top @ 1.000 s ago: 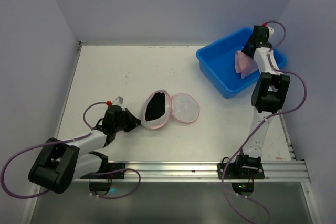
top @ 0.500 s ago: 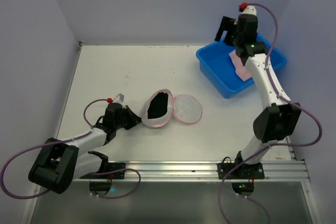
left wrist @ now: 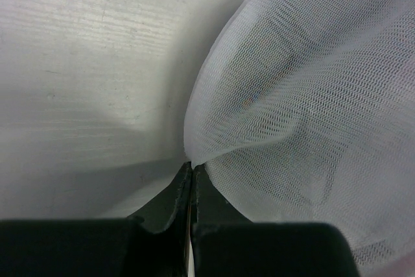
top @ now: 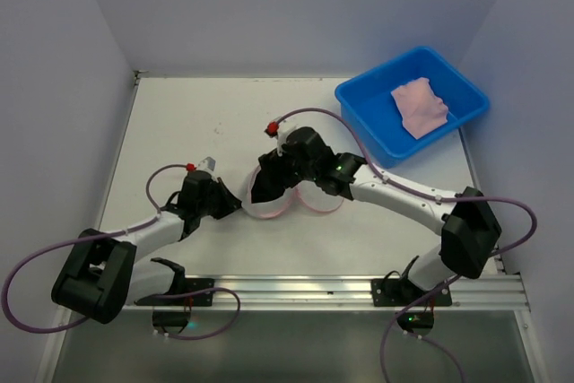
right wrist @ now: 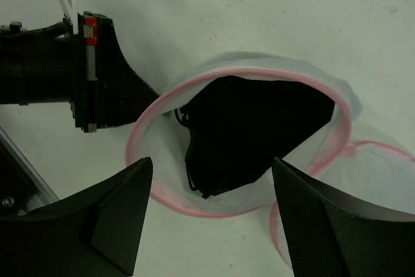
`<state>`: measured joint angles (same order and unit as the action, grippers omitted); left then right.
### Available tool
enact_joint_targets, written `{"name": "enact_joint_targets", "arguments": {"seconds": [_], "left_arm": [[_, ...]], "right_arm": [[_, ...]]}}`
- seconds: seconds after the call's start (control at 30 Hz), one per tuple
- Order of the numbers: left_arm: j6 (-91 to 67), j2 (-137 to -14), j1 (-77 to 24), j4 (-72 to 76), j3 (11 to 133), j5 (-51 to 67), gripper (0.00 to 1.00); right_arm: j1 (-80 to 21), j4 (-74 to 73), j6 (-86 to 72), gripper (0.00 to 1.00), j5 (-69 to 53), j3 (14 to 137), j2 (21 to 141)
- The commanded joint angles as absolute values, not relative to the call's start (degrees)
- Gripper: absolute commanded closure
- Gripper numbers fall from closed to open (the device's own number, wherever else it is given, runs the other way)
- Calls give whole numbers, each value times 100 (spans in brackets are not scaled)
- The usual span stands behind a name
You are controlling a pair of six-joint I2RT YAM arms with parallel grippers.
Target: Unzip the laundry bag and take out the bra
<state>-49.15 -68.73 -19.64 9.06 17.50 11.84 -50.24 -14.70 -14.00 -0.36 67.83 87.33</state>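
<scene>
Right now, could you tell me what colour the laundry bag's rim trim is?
Pink trim, clearest in the right wrist view.

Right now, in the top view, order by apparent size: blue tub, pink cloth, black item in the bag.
1. Blue tub
2. Pink cloth
3. Black item, partly hidden by the right gripper

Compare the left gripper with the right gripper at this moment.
The left gripper is shut, pinching the bag's mesh; the right gripper is open, holding nothing. The left sits low beside the bag; the right hangs above its open mouth, over the black garment. Both are at the bag.
</scene>
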Motion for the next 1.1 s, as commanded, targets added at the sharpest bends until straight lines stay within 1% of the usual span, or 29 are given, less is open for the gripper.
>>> {"name": "enact_joint_targets", "arguments": {"seconds": [0.0,0.07,0.27,0.37,0.4,0.53,0.6,0.73,0.83,0.87,0.97,1.0,1.03,1.07], "left_arm": [[-4519,-7057,-1951,581,2204,1362,100],[-4351,-7075,-1951,334,2285,1362,100],[-4448,-7066,-1951,642,2056,1380,100],[-4438,-7145,-1951,606,2153,1432,100],[-4465,-7146,-1951,606,2162,1450,100],[-4491,-7075,-1951,528,2127,1477,100],[-4412,-7049,-1951,414,2188,1433,100],[-4351,-6944,-1951,378,2206,1398,100],[-4368,-6943,-1951,631,2118,1318,100],[-4429,-6987,-1951,729,2092,1336,100],[-4587,-7084,-1951,1124,1916,1459,100],[-4597,-7101,-1951,1160,1899,1476,100],[-4597,-7119,-1951,1212,1864,1485,100],[-4614,-7119,-1951,1213,1855,1477,100]], "right_arm": [[-5203,-958,-1090,24,385,6803,8981],[-5203,-897,-1081,26,422,6829,9105],[-5256,-677,-959,26,483,6934,9570],[-5282,-668,-862,22,571,7075,9877],[-5282,-633,-844,19,597,7075,9949],[-5282,-554,-765,14,606,7084,10265],[-5291,-589,-730,9,738,7058,10397],[-5291,-484,-633,6,923,6874,10547],[-5300,-369,-571,5,914,6864,10774],[-5291,-387,-571,7,914,6890,10854],[-5291,-369,-571,17,809,6908,11048],[-5291,-343,-571,27,800,6882,11048],[-5291,-264,-580,35,765,6795,10987],[-5291,-246,-580,44,739,6750,10943]]}}
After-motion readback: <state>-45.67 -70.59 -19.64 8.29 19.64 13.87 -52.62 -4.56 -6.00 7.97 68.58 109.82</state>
